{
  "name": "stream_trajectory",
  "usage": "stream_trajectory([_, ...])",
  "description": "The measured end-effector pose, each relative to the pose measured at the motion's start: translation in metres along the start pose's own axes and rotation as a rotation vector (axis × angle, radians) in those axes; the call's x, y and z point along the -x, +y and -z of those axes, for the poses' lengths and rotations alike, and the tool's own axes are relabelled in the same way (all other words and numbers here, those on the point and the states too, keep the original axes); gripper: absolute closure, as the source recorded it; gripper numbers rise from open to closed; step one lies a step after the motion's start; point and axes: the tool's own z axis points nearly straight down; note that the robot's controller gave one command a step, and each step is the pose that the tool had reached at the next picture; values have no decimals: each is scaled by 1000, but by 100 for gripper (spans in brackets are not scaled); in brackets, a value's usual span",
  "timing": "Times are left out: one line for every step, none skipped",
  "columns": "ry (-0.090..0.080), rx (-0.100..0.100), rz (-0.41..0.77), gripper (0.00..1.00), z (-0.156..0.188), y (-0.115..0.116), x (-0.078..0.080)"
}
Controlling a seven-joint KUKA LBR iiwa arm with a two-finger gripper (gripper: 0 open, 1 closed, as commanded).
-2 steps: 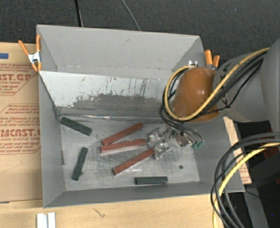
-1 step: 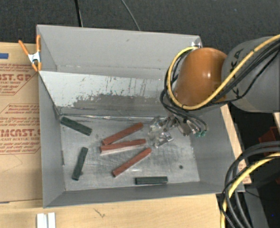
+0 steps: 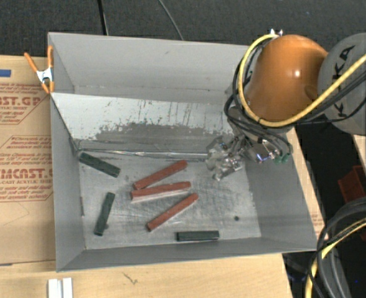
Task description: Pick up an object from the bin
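Observation:
My gripper hangs over the right part of the bin floor, below the orange wrist cover, with nothing seen between its fingers. To its left lie three reddish-brown bars side by side: the upper bar, the middle bar with a pale edge, and the lower bar, which is slanted. The upper bar's right end is nearest the gripper, a short way to its left and apart from it.
Three dark green bars lie further off: one at the upper left of the floor, one at the lower left, one along the front wall. The arm reaches in from the right over the bin's right wall.

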Motion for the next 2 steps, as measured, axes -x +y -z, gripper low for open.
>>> stream_trajectory([1, 3, 202, 0, -82, 49, 27])
stream_trajectory([-3, 0, 201, 0, -79, 47, 28])
